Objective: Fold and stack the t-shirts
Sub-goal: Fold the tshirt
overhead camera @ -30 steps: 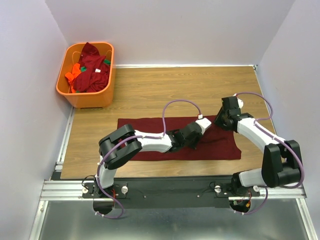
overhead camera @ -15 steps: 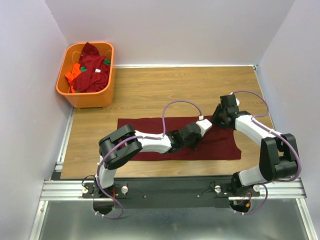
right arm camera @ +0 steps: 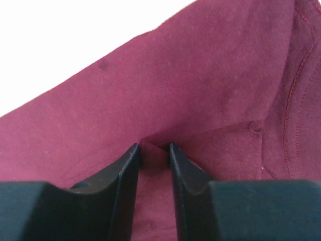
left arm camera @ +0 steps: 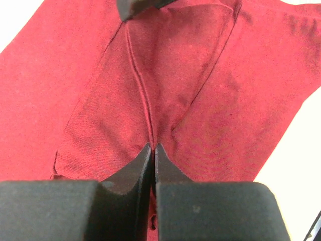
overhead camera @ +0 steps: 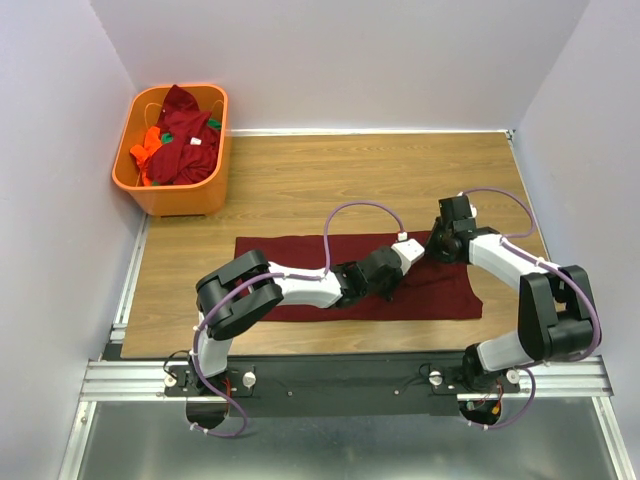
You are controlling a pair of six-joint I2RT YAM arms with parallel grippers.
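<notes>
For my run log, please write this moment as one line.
phase: folding | left gripper: shut on maroon t-shirt | right gripper: closing on same shirt | basket: other t-shirts inside

Place: a robot lab test cell.
Enclosure: plain pale walls (overhead camera: 350, 60) box in a wood-grain desk (overhead camera: 320, 180) on three sides.
Mounting: an aluminium rail (overhead camera: 120, 378) along the near edge carries the left arm (overhead camera: 290, 285) and right arm (overhead camera: 510, 262).
Wiring: purple cables (overhead camera: 355, 207) loop loose along both arms.
</notes>
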